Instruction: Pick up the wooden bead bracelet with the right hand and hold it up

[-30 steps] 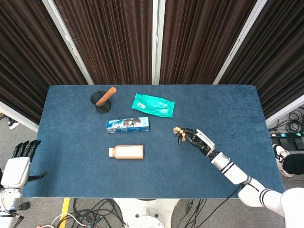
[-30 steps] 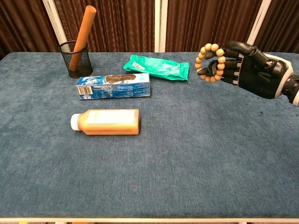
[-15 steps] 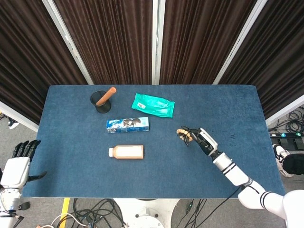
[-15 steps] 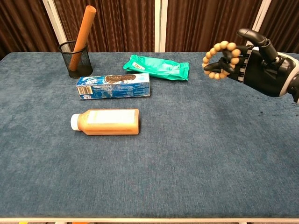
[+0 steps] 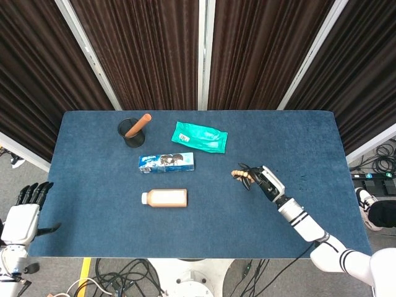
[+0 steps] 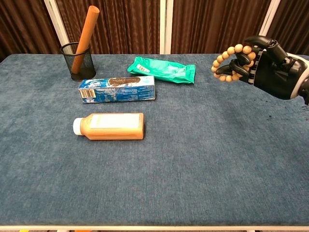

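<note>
The right hand (image 6: 263, 65) grips the wooden bead bracelet (image 6: 231, 62), raised clear above the worktop (image 6: 193, 159). Likely light, limp and smooth-beaded, it seems safest hooked through its loop.

Right hand (image 6: 268, 67) raised, fingers curled; left hand (image 5: 23, 216) open, off-table.

Wooden bead bracelet (image 6: 228, 63): a loop of round, light tan beads, strung closed and intact. It is clear of the table surface, raised in the air over the right-hand part of the blue table. The loop stands roughly on edge, its open ring facing the chest camera. Dark fingers pass through and around its right side, hiding several beads. In the head view it shows only as a small tan cluster (image 5: 241, 175).
</note>
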`<state>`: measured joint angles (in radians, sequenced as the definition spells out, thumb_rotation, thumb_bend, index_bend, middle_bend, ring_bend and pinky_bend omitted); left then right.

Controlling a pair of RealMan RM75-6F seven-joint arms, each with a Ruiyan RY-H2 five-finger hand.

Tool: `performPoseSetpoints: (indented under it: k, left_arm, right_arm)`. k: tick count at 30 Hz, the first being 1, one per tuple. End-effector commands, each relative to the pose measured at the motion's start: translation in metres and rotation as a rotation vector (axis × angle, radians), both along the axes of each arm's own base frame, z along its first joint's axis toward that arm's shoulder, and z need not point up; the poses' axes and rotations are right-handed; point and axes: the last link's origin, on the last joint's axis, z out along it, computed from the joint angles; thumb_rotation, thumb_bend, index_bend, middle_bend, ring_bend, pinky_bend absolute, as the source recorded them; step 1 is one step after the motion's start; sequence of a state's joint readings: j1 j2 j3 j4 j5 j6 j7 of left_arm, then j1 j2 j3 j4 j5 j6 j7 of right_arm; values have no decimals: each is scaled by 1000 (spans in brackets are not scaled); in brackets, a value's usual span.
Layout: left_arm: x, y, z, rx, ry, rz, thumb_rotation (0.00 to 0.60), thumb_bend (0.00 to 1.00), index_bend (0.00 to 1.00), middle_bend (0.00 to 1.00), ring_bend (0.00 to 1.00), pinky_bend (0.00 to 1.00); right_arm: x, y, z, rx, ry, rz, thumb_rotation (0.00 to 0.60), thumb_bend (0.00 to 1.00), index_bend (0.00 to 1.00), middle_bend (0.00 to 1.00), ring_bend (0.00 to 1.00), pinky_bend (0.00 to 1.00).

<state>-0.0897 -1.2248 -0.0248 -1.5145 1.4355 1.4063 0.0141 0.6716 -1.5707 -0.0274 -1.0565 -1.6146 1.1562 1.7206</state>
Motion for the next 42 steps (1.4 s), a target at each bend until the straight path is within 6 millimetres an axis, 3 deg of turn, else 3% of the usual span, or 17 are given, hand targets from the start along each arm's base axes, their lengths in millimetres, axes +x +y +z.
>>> performPoseSetpoints:
  k: [1, 9, 19, 26, 34, 38, 42]
  left_arm:
    - [0, 0, 0, 2, 0, 0, 600, 0, 79, 68, 10, 0]
    - [-1, 0, 0, -1, -1, 2, 600, 0, 78, 68, 10, 0]
    - [-1, 1, -1, -4, 1, 2, 600, 0, 78, 68, 10, 0]
    - [-1, 2, -1, -8, 3, 3, 600, 0, 79, 68, 10, 0]
    - [0, 1, 0, -3, 2, 2, 600, 0, 79, 68, 10, 0]
    - [-1, 0, 0, 1, 2, 3, 600, 0, 78, 68, 10, 0]
    - [0, -1, 0, 2, 2, -1, 600, 0, 79, 68, 10, 0]
  right_arm:
    - [0, 0, 0, -7, 16, 5, 240, 582, 747, 755, 361, 0]
    - [-2, 1, 0, -17, 44, 6, 275, 585, 748, 756, 361, 0]
    - [-2, 1, 1, -22, 49, 2, 306, 408, 748, 757, 377, 0]
    - [-3, 0, 2, -30, 56, 2, 322, 416, 748, 756, 378, 0]
    - [-3, 0, 4, -32, 49, 4, 341, 720, 742, 741, 378, 0]
    - [-4, 0, 5, -31, 64, 13, 341, 865, 670, 719, 360, 0]
    - [-3, -1, 7, -34, 65, 25, 339, 949, 567, 673, 309, 0]
